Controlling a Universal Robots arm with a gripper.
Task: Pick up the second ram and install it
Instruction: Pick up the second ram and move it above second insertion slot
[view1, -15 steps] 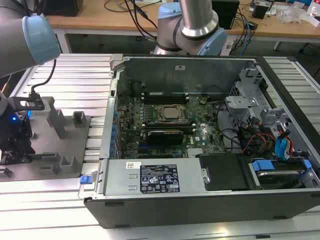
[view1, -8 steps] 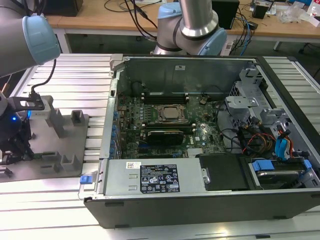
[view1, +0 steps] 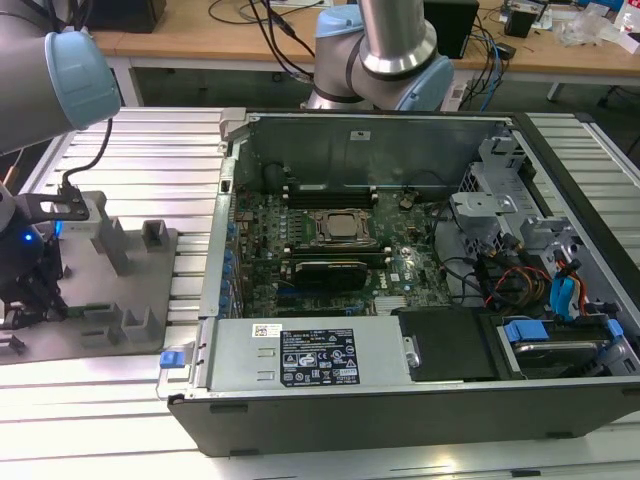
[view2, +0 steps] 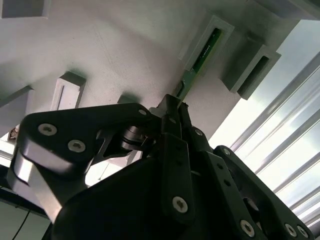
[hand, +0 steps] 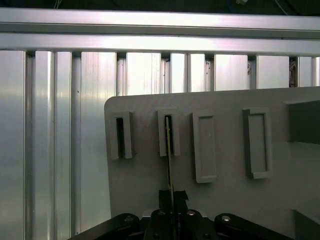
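Note:
The second ram is a thin green stick, seen edge-on in the first wrist view. One end of it sits in a slotted block of the grey fixture tray. My gripper is shut on the other end of the stick, and its black fingers press both faces. In the exterior view the gripper hangs over the tray at that view's left, beside the open computer case.
Inside the case the motherboard carries the square processor socket, with long black memory slots beyond it. An empty slotted block stands beside the ram's block. The ribbed aluminium table surrounds the tray. Cables and drive bays fill the case's right side.

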